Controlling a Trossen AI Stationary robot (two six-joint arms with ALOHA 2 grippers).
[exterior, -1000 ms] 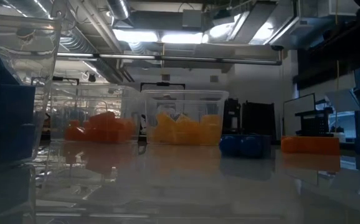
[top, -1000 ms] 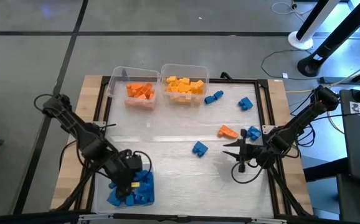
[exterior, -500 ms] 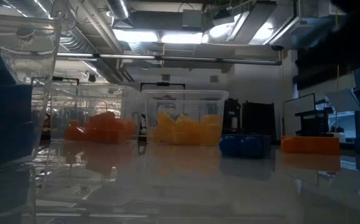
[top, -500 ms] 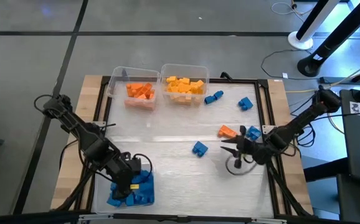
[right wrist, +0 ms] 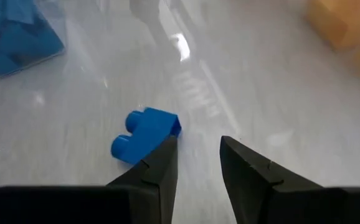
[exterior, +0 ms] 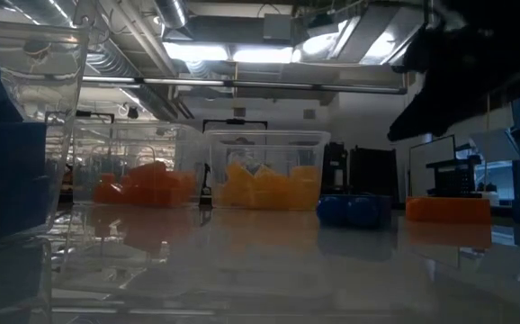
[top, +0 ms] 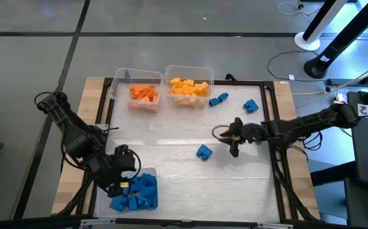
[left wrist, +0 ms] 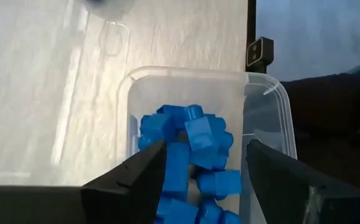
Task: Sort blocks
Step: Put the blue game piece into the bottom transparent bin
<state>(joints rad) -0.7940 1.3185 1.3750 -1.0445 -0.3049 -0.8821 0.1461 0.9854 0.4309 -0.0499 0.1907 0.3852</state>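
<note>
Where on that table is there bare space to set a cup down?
The widest bare patch lies mid-table, between the orange bin and the blue bin. The near strip right of the blue bin is also free. It is crowded on the right, where loose blue blocks lie and the right claw hovers, and along the far edge by the yellow bin.

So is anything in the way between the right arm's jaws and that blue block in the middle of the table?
Nothing visible. The right gripper hangs beside the lone blue block, jaws open and empty, with only bare table between them.
</note>
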